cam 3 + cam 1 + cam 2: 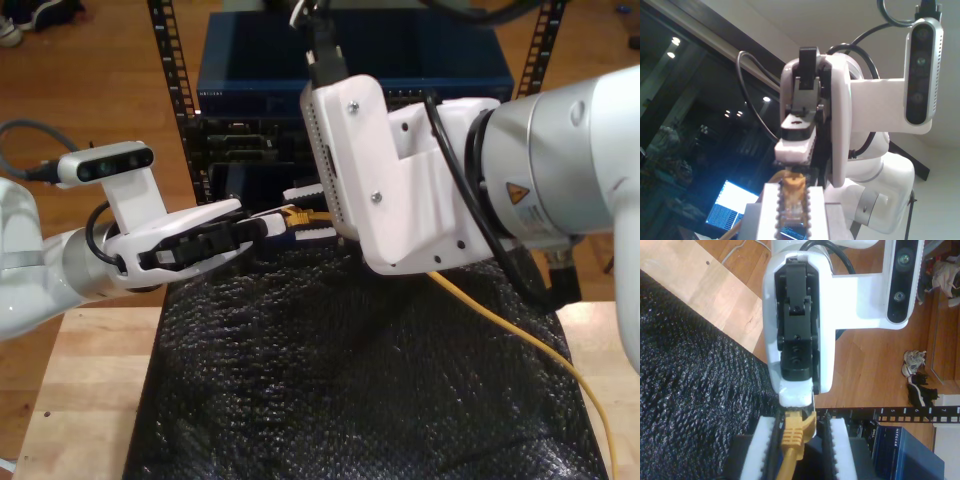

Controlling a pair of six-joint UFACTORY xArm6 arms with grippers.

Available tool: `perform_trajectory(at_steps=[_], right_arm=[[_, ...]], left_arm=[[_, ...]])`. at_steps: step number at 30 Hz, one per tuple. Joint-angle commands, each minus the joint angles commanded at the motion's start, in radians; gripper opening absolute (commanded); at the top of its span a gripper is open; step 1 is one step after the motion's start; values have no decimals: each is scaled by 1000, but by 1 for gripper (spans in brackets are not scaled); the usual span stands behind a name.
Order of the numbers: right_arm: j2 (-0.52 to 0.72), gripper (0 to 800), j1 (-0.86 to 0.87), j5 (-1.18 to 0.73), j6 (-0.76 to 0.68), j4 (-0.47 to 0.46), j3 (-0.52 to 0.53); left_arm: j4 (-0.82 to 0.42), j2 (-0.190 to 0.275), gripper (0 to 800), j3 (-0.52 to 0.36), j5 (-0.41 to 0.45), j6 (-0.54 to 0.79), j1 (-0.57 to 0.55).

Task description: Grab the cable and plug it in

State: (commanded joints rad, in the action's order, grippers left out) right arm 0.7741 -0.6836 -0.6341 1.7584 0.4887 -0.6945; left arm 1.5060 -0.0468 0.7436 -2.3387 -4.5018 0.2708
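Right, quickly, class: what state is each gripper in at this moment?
My first gripper: jaws closed on the cable.
My second gripper: jaws closed on the same cable, just behind its plug.

My first gripper (791,210) and my second gripper (799,440) meet nose to nose over the cable (297,214) plug, so neither has room ahead. Just beyond them the equipment rack (190,130) blocks the way. Below both, the black mat (330,380) lies bare, leaving open passage underneath.
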Motion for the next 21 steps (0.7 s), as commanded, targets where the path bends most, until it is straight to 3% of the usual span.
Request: perform_trajectory(at_steps=[21], right_arm=[[5,175,-2,0,-2,0,0]], left_arm=[[0,0,30,0,-2,-5,0]])
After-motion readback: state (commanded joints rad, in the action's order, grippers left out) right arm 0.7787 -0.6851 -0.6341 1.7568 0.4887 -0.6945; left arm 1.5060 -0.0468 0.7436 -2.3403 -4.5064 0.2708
